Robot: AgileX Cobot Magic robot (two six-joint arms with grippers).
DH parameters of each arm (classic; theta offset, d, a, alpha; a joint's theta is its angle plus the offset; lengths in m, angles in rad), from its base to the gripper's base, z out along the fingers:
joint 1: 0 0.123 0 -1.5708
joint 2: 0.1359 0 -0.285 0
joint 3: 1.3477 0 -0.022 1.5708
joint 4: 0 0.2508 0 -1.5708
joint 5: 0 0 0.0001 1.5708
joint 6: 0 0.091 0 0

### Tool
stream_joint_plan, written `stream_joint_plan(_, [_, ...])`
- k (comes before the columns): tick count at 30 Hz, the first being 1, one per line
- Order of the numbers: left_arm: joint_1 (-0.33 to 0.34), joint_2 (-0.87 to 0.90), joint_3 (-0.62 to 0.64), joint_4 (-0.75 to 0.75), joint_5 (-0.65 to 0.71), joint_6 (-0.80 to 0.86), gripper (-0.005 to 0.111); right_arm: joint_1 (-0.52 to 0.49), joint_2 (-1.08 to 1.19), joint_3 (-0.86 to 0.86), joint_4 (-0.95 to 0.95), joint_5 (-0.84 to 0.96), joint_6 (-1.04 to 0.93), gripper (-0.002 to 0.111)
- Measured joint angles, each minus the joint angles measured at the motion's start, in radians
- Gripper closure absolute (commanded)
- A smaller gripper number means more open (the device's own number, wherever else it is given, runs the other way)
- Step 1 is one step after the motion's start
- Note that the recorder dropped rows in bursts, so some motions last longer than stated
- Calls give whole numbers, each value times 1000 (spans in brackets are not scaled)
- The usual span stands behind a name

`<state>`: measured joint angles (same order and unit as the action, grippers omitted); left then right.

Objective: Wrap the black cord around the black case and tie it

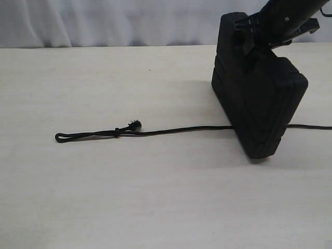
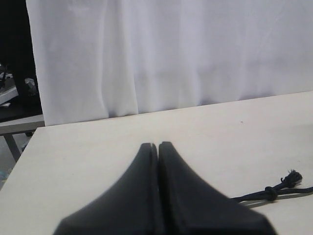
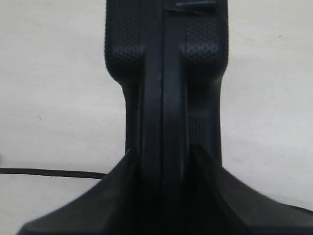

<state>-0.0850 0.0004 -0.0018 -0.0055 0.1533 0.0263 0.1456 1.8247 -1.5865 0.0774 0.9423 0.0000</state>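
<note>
The black case stands upright on its narrow edge at the right of the table, slightly tilted. The black cord lies across the table and runs under the case, coming out on its right side. Its left end is a knotted loop with a frayed tip. My right gripper is at the top of the case. In the right wrist view its jaws sit against both sides of the case's handle, gripper, with the cord on the table below. My left gripper is shut and empty, held well above the table, away from the cord.
A white curtain hangs behind the table's far edge. The pale tabletop stretches bare to the left of and in front of the case. A dark stand with equipment shows beyond the table's corner in the left wrist view.
</note>
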Motion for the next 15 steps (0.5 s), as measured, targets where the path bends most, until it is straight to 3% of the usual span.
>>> stream_joint_plan(15, [0, 0, 0, 0, 2, 0, 107, 0, 0, -57, -20, 20, 0, 74])
